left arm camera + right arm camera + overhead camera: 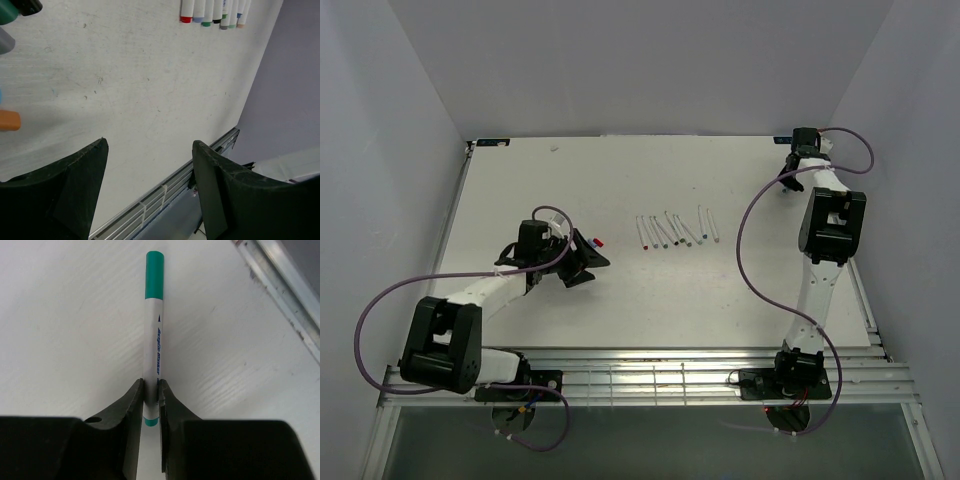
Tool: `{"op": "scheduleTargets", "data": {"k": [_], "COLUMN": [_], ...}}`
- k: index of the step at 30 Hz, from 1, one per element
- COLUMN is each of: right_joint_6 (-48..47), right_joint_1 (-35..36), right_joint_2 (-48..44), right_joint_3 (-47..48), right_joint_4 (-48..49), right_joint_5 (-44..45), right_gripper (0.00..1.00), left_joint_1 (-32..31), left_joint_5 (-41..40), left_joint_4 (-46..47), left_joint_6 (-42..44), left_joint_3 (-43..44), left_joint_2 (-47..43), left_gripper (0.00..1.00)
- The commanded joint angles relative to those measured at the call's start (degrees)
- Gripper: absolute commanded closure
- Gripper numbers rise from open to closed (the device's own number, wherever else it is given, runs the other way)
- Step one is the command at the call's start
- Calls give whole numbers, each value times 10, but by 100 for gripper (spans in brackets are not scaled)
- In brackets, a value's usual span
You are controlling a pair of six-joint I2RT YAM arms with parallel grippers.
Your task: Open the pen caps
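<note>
A scuffed white surface [650, 300] sits between pale lavender walls [640, 60], with a metal rail [650, 365] along its near edge. From overhead, a row of thin white pens [675, 230] lies mid-surface and the right arm reaches to the far right corner. Only the right wrist view shows the right gripper [151, 385] pinching a white barrel [152, 340], whose teal cap [154, 275] is on and points away. The left wrist view shows the left gripper [150, 145] spread wide, holding nothing, above bare surface. Beyond it are the row's coloured end plugs, red, green and black among them.
</note>
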Motion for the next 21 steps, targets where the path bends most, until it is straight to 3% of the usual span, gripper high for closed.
{"op": "scheduleTargets", "data": {"k": [1,6,10,21], "right_joint_6": [-11,-28,-41,-84], "right_joint_1": [19,38,68,197], "right_joint_2": [-78,-151,-261,-439], "right_joint_3": [-49,-144,-282,-420], "right_joint_4": [5,22,62,74], "right_joint_5": [-36,-82,-109,-226], "right_gripper": [92,92,92,92], "left_joint_1": [-3,-3,-3,-6], "left_joint_5": [-9,-10,2,10], "left_joint_4": [9,8,13,28], "left_joint_6": [0,0,-1,-61], "left_joint_3": [-6,1,20,81], "left_joint_2": [-54,-72,-75,-48], "left_gripper": [21,20,19,19]}}
